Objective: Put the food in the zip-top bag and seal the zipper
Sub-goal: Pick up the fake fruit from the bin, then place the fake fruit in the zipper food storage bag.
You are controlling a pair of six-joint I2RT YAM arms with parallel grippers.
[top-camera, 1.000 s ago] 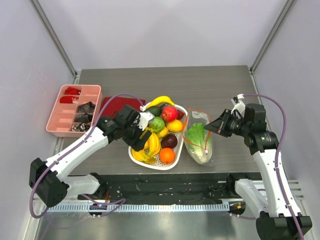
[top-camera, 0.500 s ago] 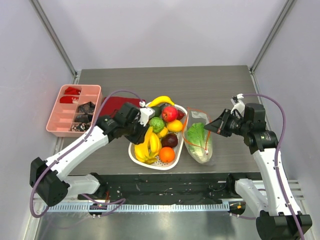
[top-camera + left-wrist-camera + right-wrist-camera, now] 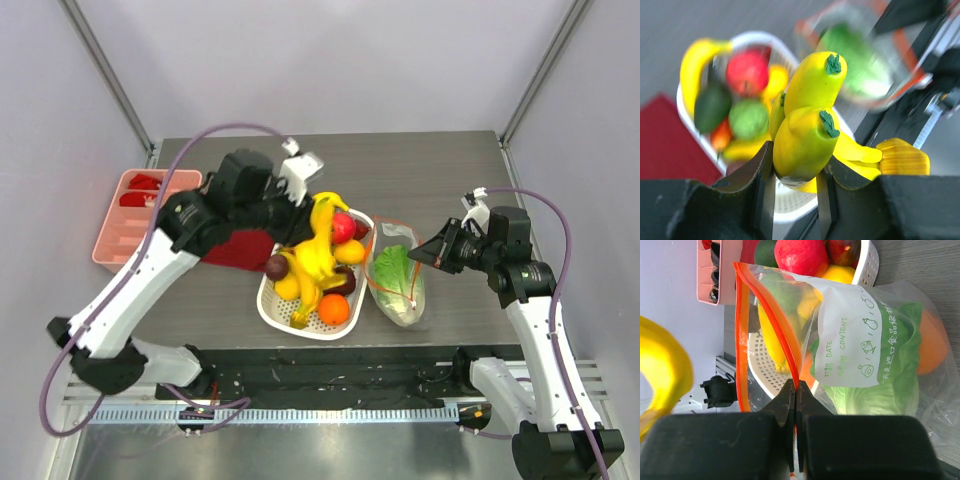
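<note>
Bananas (image 3: 807,130), yellow bunch: clamped between the jaws of the left gripper (image 3: 795,175) and hanging under it, above the white basket (image 3: 268,310), probably so they clear the other pieces on the way to the bag. Zip-top bag (image 3: 850,355), clear: hangs from the right gripper (image 3: 796,390), which is pinched tight on the zipper (image 3: 740,340) rim, apparently to prop the mouth open for loading. Cabbage (image 3: 890,355): already inside the bag, beyond the right gripper. Apple (image 3: 343,228), orange (image 3: 334,310), dark purple piece (image 3: 342,282): in the basket below the left gripper, not yet bagged. Zipper unsealed.
</note>
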